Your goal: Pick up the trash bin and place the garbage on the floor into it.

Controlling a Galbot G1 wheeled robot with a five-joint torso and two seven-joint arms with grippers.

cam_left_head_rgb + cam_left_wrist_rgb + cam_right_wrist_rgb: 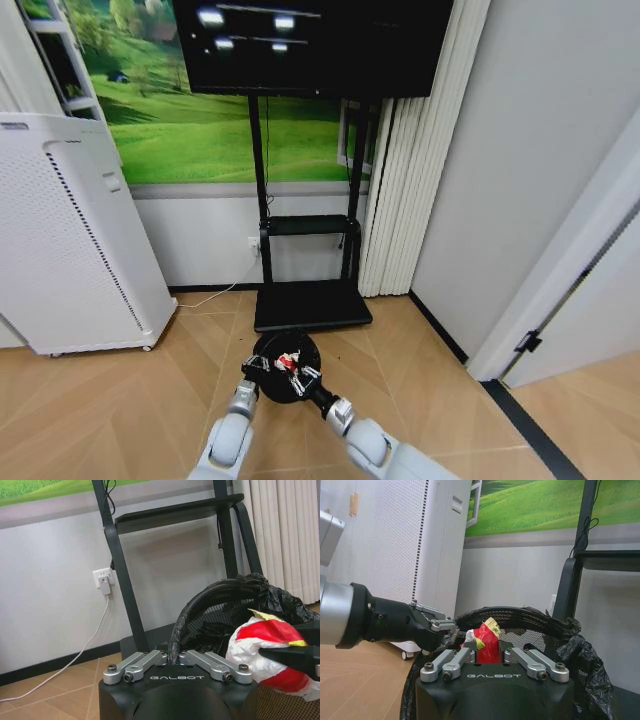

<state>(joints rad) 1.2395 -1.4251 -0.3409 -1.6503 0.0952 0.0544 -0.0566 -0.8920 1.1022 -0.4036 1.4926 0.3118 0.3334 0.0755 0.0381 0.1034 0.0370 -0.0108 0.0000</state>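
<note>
Nearest you, the left gripper [256, 368] is clamped on the near-left rim of the trash bin [268, 388]. The bin stands upright, its mouth facing up, above the wood floor [120, 410]. The right gripper [298, 374] is over the bin mouth, opening to release a red-and-white wrapper [267, 647]; the crumpled wrapper shows no clear long axis and sits at rim level, partly inside the liner [580, 652]. Just beyond the bin you see the black base of the TV stand [310, 303]. To your left stands the white appliance [70, 240].
</note>
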